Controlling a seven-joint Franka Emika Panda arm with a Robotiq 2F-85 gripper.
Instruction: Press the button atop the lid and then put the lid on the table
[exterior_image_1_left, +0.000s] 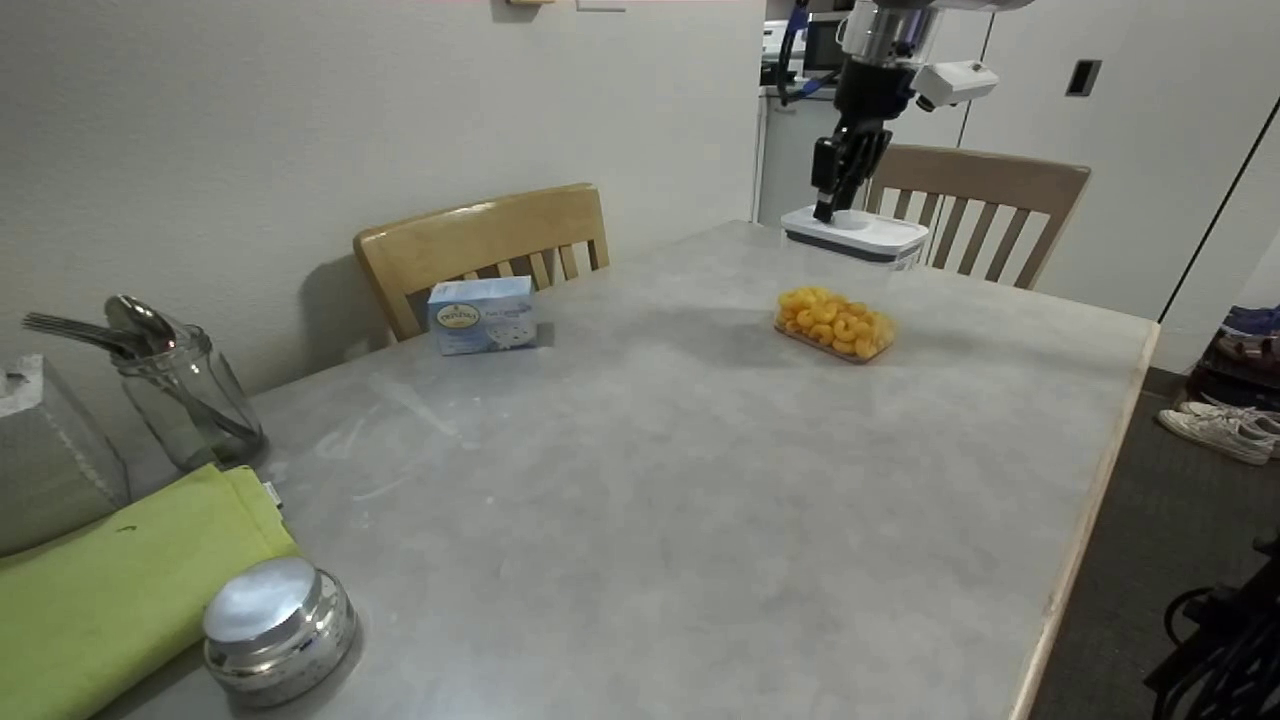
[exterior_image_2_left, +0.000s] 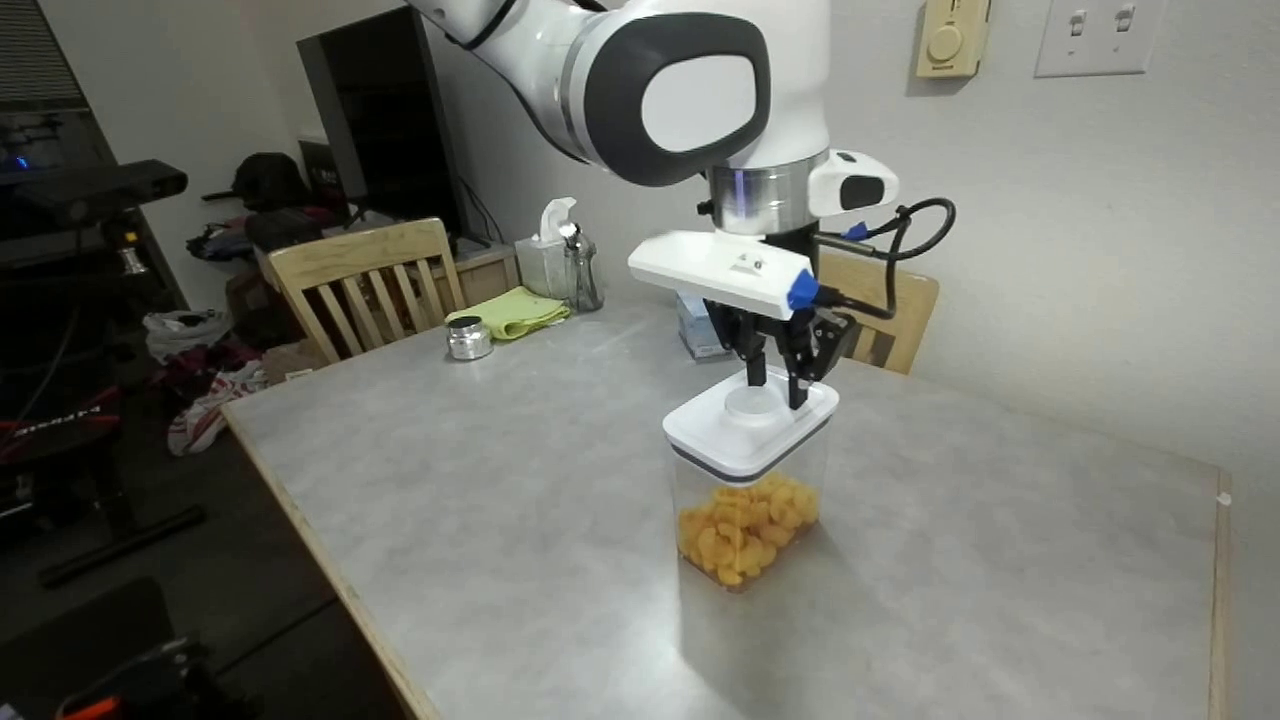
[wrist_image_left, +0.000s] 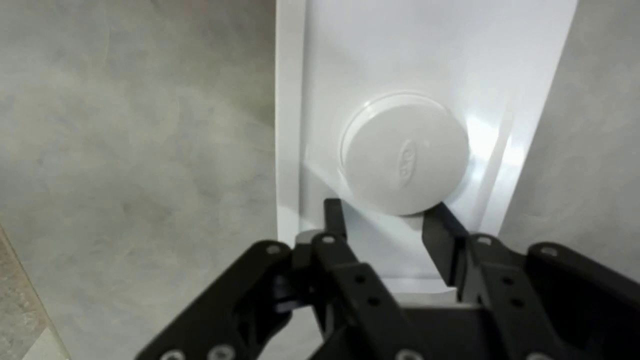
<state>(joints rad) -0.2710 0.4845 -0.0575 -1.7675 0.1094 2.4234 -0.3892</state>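
The white rectangular lid sits on a clear container of orange-yellow pieces standing on the grey table. The lid also shows in an exterior view and the wrist view. The round white button stands slightly raised at the lid's middle; it also shows in an exterior view. My gripper is open, pointing down, its fingertips low over the lid. In the wrist view my fingers are apart beside the button's near edge, with nothing between them. Whether a fingertip touches the lid or button I cannot tell.
A blue-and-white tea box stands by the wall-side chair. A shiny metal jar, a lime-green cloth and a glass jar with cutlery stand at the far end from the container. Another chair stands behind the container.
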